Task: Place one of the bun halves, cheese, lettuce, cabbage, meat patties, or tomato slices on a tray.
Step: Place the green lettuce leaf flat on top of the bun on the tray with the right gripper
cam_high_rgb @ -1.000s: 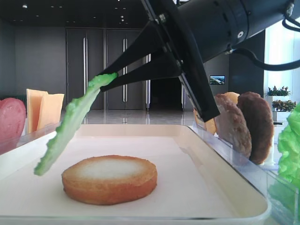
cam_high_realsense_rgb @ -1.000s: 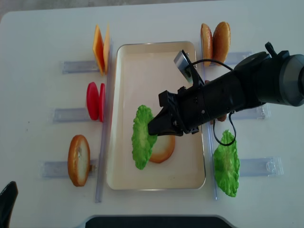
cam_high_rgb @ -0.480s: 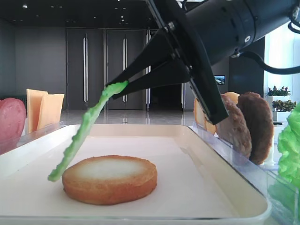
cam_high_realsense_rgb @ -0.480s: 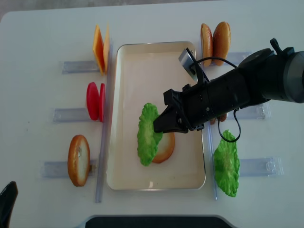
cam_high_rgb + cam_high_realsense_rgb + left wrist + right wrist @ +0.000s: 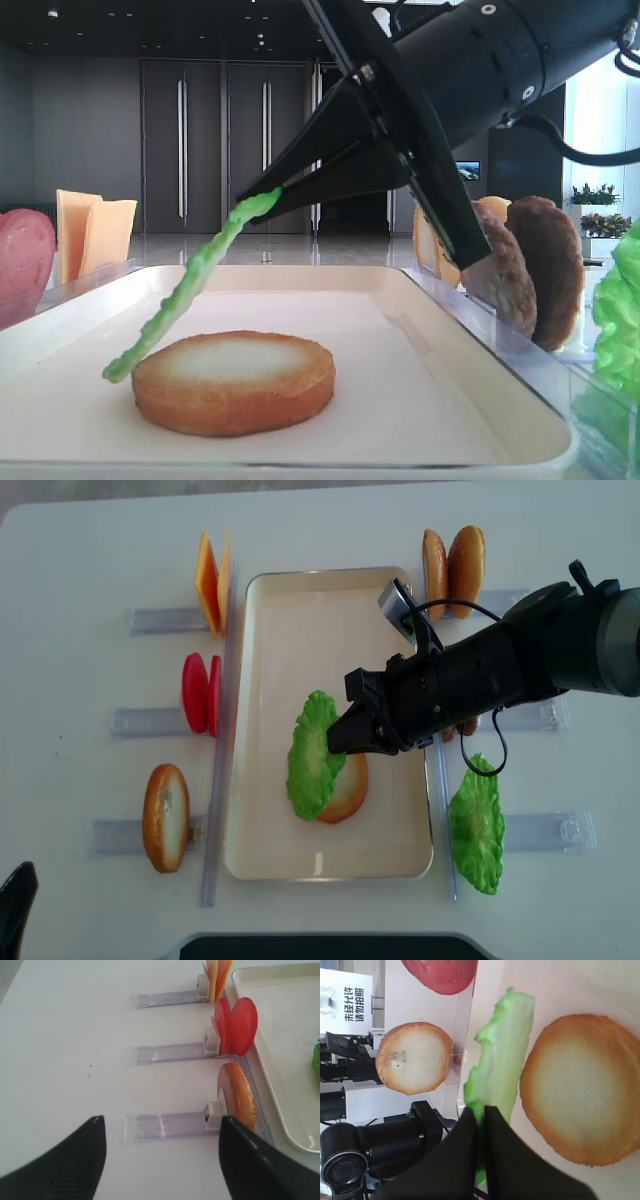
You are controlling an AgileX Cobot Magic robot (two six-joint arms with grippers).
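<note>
Overhead, right claw (image 5: pixel 338 742) pinching lettuce (image 5: pixel 314 756) above tray (image 5: pixel 300 610), leaf tip seemingly touching bun half (image 5: pixel 350 790)

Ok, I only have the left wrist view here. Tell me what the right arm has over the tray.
Observer: The right gripper is shut on the lettuce, pinching its upper edge.
Operator: Describe how the leaf hangs.
Observer: Tilted, with its lower tip down beside a bun half that lies pale face up on the tray.
Operator: Say what sits right of the tray, near end.
Observer: A second green leaf, standing in a clear rack.
</note>
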